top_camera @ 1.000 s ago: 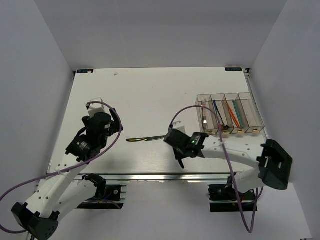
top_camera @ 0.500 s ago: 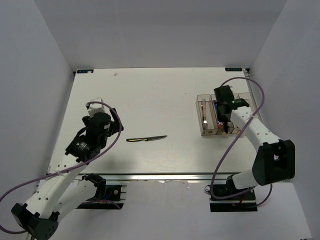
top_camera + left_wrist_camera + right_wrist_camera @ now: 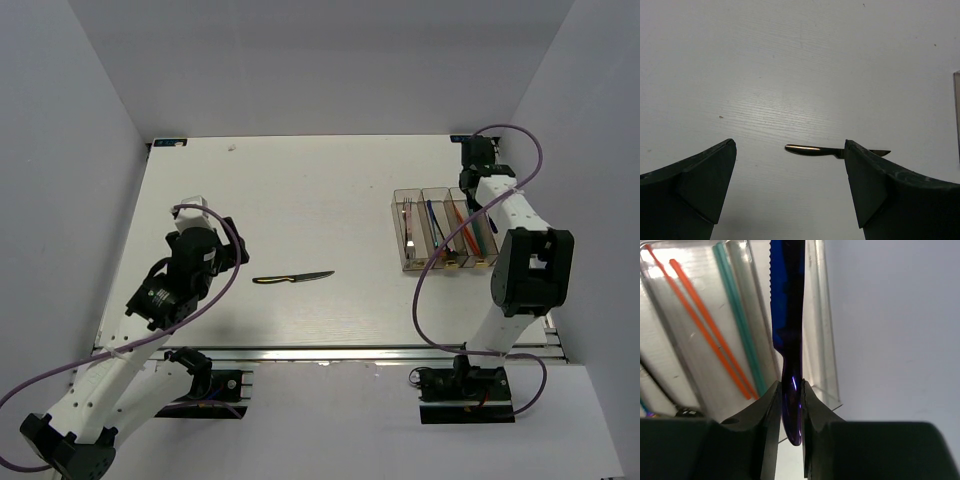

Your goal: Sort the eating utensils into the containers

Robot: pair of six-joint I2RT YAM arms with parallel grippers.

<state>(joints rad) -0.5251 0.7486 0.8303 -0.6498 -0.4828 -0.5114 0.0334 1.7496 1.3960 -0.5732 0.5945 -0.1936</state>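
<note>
My right gripper (image 3: 791, 390) is shut on the handle of a blue knife (image 3: 788, 315), holding it over the right end of the row of clear containers (image 3: 415, 262); in the top view it (image 3: 468, 203) hangs above that row. Orange-red chopsticks (image 3: 705, 325) and a teal chopstick (image 3: 737, 315) lie in the bin beside the blade. A silver fork (image 3: 408, 225) lies in the leftmost bin. A dark knife with a yellowish handle (image 3: 292, 277) lies on the table mid-front. My left gripper (image 3: 232, 256) is open and empty; the dark knife (image 3: 815, 149) lies just beyond its fingertips (image 3: 789, 147).
The white table (image 3: 300, 190) is walled on the left, back and right. The right wall stands close to the right of the bins. My right arm's purple cable (image 3: 425, 290) loops over the table in front of the bins.
My right arm has swung from beside the dark knife at mid-table over to the far right end of the bins. The dark knife has stayed put. My left arm has barely moved.
</note>
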